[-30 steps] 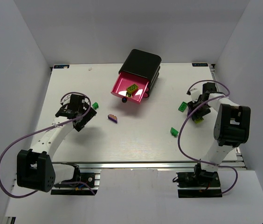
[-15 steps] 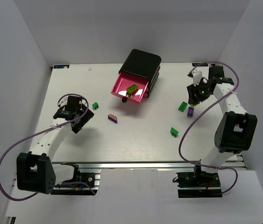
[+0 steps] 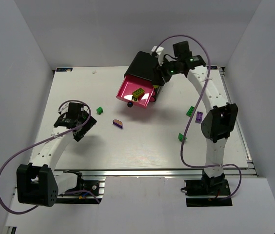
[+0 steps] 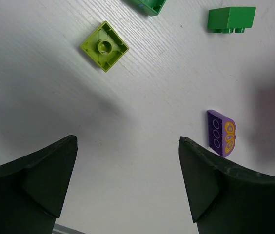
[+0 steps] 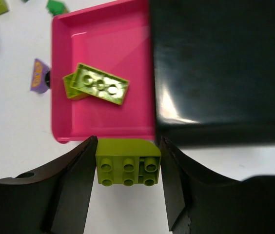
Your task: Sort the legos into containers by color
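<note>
The black box (image 3: 149, 67) stands at the back, one pink drawer (image 3: 127, 87) pulled open with yellow-green legos (image 3: 138, 92) in it. My right gripper (image 3: 161, 77) is above the box's right side, shut on a yellow-green lego (image 5: 127, 163). In the right wrist view the drawer (image 5: 103, 119) and its two yellow-green legos (image 5: 98, 84) lie just past the held one. My left gripper (image 4: 127, 165) is open and empty above the table. A yellow-green lego (image 4: 104, 46), a purple butterfly lego (image 4: 221, 132) and a green lego (image 4: 231, 19) lie ahead of it.
Loose legos on the table: green (image 3: 99, 110) and purple (image 3: 117, 123) at left centre, green (image 3: 190, 111), purple (image 3: 199, 116) and green (image 3: 181, 137) at right. The drawer's black knob (image 3: 129, 104) sticks out toward the table middle. White walls enclose three sides.
My right arm has swung from the right side of the table up and back to the box beside the open drawer, carrying the yellow-green lego. My left gripper drifted slightly nearer.
</note>
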Controlling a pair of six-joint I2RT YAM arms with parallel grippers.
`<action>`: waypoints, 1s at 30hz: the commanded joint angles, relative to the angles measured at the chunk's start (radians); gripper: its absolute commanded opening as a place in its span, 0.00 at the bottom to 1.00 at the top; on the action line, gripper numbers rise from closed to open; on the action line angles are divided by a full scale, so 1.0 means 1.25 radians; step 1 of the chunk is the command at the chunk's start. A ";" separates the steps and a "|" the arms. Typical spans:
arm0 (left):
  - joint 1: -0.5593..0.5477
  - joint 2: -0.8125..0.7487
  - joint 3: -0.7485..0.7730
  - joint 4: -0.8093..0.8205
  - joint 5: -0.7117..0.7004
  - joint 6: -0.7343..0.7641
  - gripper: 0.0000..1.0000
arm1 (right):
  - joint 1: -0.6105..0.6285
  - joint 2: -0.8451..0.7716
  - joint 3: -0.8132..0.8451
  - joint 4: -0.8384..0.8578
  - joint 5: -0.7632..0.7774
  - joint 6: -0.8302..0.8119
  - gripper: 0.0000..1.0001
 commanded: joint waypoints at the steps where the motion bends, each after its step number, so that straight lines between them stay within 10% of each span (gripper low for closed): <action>1: 0.005 -0.055 -0.018 -0.010 0.007 -0.018 0.94 | 0.043 -0.003 -0.005 0.000 -0.034 0.033 0.28; 23: 0.005 -0.124 -0.057 -0.047 0.004 -0.038 0.95 | 0.153 0.006 -0.109 0.082 0.059 0.079 0.33; 30: 0.005 -0.128 -0.050 -0.057 -0.004 -0.041 0.95 | 0.154 0.047 -0.089 0.074 0.092 0.068 0.66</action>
